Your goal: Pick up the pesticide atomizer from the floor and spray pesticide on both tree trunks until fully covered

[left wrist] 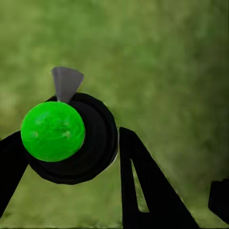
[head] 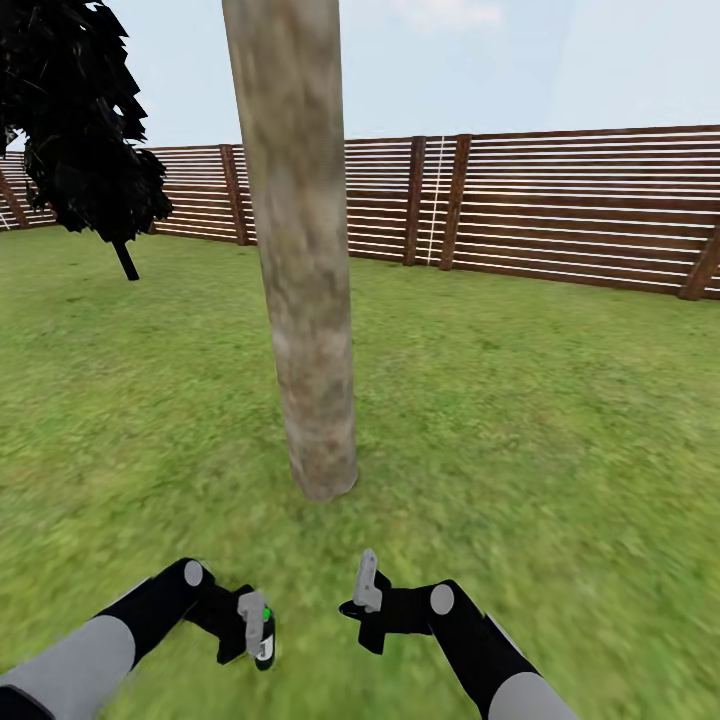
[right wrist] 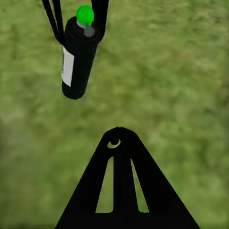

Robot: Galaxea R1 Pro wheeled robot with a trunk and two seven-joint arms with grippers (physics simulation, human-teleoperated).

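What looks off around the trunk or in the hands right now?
Nothing stands out. The tree trunk stands upright on the lawn, the fence looks intact, and the left hand holds the pesticide atomizer with no visible spill.

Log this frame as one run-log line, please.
left gripper: shut on pesticide atomizer | right gripper: holds nothing | tree trunk: directly ahead | stage: facing trunk, atomizer low over lawn

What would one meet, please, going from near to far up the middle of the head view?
Left gripper holding the pesticide atomizer and the right gripper, then lawn, then the pale tree trunk, then more lawn, then the slatted wooden fence.
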